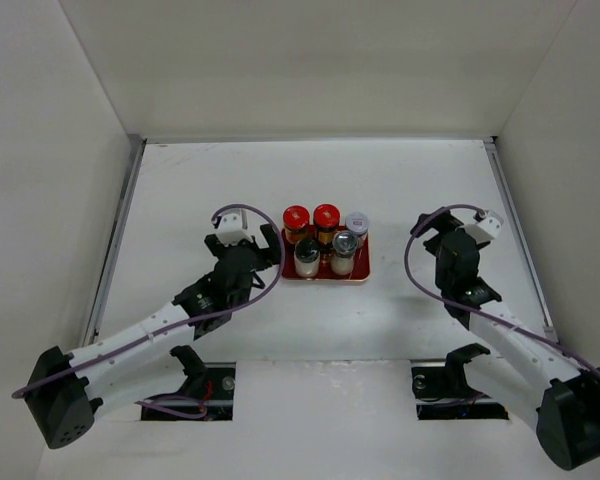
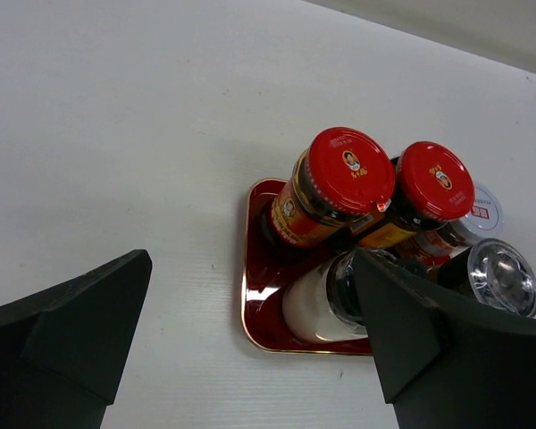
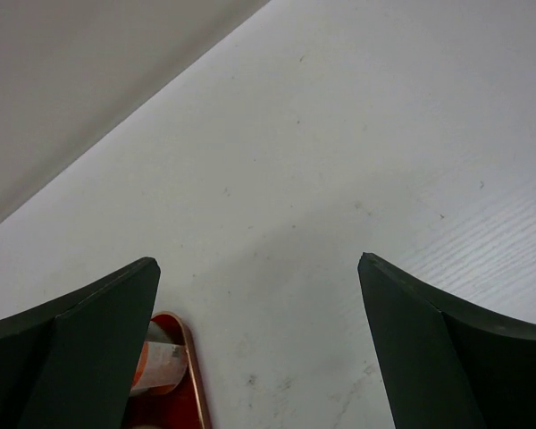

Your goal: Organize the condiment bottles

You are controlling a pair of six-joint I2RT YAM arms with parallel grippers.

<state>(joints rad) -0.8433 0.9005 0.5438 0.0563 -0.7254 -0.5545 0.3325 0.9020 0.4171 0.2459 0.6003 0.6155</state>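
Observation:
All five condiment bottles stand on a red tray (image 1: 325,279). Two red-capped amber bottles (image 1: 296,218) (image 1: 326,215) and a pale-capped one (image 1: 356,222) are at the back. Two white-bodied ones (image 1: 307,256) (image 1: 344,250) are in front. My left gripper (image 1: 244,241) is open and empty just left of the tray. The left wrist view shows the tray (image 2: 250,304), both red caps (image 2: 348,165) (image 2: 436,179) and a white bottle (image 2: 317,304) partly behind my right finger. My right gripper (image 1: 435,225) is open and empty to the right of the tray.
White walls enclose the white table on three sides. In the right wrist view my open gripper (image 3: 259,261) looks at bare table, with the tray's corner (image 3: 192,375) and a red-labelled bottle (image 3: 156,366) at lower left.

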